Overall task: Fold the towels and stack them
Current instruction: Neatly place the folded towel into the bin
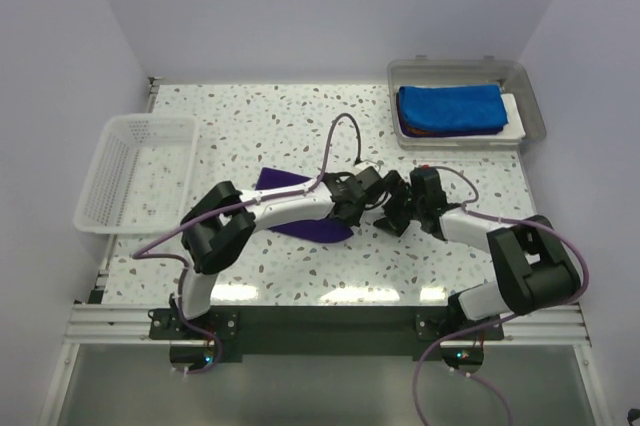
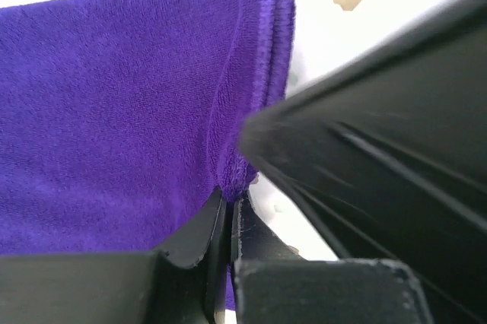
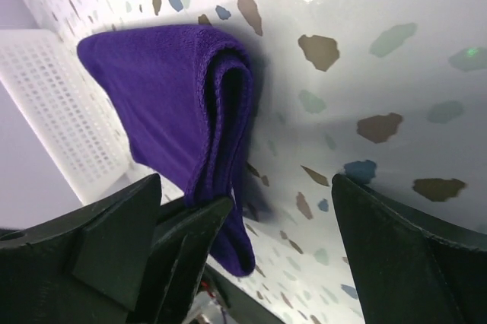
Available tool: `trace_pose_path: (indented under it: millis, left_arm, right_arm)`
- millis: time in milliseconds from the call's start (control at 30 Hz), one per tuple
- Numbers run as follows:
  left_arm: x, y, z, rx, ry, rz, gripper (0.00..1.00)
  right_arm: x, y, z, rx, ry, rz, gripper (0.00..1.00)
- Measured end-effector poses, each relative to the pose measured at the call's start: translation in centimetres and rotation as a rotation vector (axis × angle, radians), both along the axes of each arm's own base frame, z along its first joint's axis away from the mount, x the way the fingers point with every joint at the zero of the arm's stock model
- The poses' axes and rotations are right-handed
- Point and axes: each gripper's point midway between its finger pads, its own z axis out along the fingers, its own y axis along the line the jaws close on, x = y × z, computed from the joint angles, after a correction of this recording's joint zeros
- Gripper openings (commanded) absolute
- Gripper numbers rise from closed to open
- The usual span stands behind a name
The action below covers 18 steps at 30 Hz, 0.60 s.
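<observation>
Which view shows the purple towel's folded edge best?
Right wrist view: the purple towel shows its folded layers and outline clearly. Left wrist view: only close-up cloth, pinched by the left end effector. Top view: the arms hide most of it.

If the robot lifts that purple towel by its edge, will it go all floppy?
Probably floppy: the purple towel bends into soft folded layers. It looks fuzzy, so the shut left gripper likely won't slip off.

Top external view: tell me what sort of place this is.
Probably a robot lab test cell, not a home: plain pale walls box in a speckled tabletop, two arms are bolted to a metal rail at its near edge, and a grey tray holds folded towels.
</observation>
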Motion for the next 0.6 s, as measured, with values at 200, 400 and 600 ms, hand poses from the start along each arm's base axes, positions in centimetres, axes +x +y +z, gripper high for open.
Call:
trace_pose_path:
  millis: [200, 400, 600]
  left_arm:
    - [0.5, -0.6, 2.0, -0.071, -0.020, 0.013, 0.00]
    - [1.2, 0.3, 2.4, -0.082, -0.019, 0.050, 0.00]
    - [-0.1, -1.1, 2.4, -0.123, 0.012, 0.021, 0.00]
  right_arm:
    - [0.6, 1.8, -0.1, 0.075, 0.024, -0.051, 0.99]
    - [2.1, 4.0, -0.1, 0.148, 0.041, -0.077, 0.91]
    - [2.3, 6.9, -0.5, 0.170, 0.042, -0.045, 0.71]
